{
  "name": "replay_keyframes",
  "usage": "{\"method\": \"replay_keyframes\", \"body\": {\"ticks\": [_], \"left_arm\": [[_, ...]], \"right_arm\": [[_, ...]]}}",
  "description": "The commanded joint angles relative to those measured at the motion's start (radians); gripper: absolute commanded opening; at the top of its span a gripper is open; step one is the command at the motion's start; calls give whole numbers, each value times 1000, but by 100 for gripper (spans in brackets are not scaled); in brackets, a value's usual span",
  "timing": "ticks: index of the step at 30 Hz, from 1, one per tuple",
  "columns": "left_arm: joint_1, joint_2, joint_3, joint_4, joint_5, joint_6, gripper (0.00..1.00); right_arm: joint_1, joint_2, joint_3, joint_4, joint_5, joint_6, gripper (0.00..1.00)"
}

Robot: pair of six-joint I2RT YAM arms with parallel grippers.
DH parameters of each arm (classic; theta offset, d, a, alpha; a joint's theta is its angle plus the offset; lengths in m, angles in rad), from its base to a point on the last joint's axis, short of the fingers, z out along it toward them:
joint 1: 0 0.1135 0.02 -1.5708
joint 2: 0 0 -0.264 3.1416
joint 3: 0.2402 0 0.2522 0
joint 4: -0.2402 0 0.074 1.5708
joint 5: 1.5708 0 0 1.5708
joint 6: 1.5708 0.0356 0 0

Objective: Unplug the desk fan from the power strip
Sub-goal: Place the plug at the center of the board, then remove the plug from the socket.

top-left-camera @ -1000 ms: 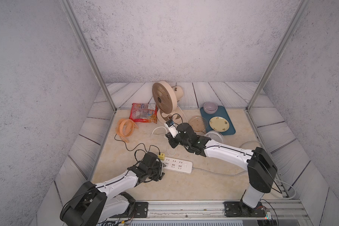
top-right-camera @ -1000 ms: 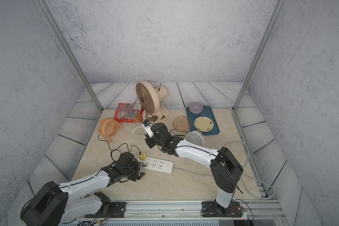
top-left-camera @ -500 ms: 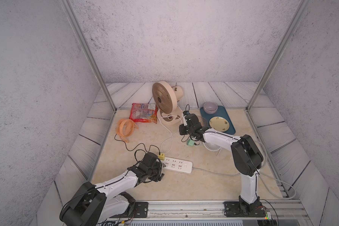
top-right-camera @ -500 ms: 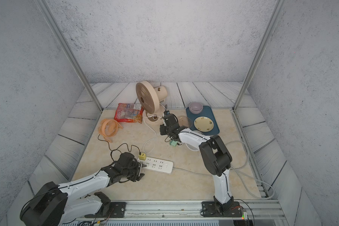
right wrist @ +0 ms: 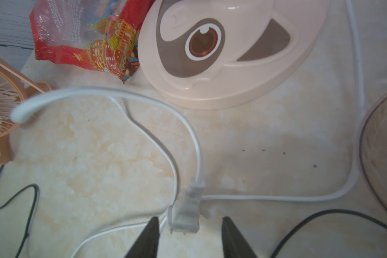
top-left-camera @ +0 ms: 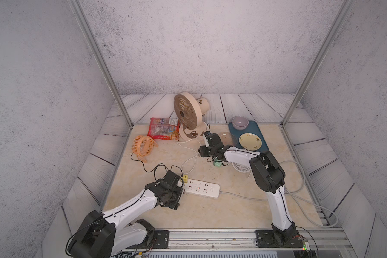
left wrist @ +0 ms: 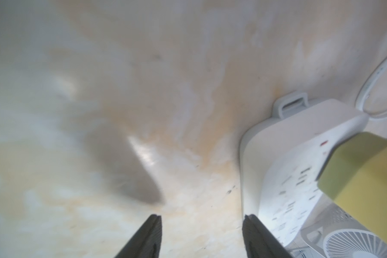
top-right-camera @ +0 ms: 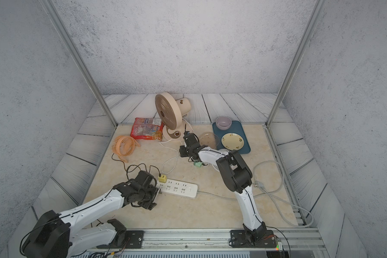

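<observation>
Jaws of right claw (right wrist: pixel 190 218) stand apart, white plug (right wrist: pixel 184 220) free between them; left claw (left wrist: pixel 202 216) likewise apart, empty, power strip (left wrist: pixel 277 156) just beside.

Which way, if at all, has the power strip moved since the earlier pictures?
No. In both top views the power strip lies at the same place and angle before the metal base rail, and the yellow plug stays on its end.

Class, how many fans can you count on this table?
3: the beige desk fan upright at the back, the orange fan lying beside the red packet, and the white fan lying partly hidden under the right arm. None other shows.
</observation>
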Motion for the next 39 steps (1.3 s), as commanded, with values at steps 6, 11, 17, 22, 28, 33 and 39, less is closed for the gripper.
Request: {"method": "replay_keyframes", "body": {"ticks": [6, 11, 17, 22, 28, 33, 39], "left_arm": [[27, -189, 237, -466, -274, 182, 65], [108, -244, 223, -439, -243, 218, 64], [200, -259, 154, -305, -159, 254, 61], [206, -241, 52, -150, -84, 207, 58], [209, -226, -41, -3, -23, 150, 62], [222, -224, -74, 52, -13, 137, 67], [254, -216, -100, 102, 21, 151, 66]], "right_arm": [[-10, -245, -56, -9, -132, -136, 77], [-5, -357, -140, -61, -276, -232, 77], [46, -487, -329, -110, -425, -386, 77], [123, -493, -356, -191, -496, -549, 80], [190, -417, -319, -213, -412, -560, 83], [229, -316, -261, -162, -339, -502, 84], [243, -246, -216, -140, -274, -474, 76]]}}
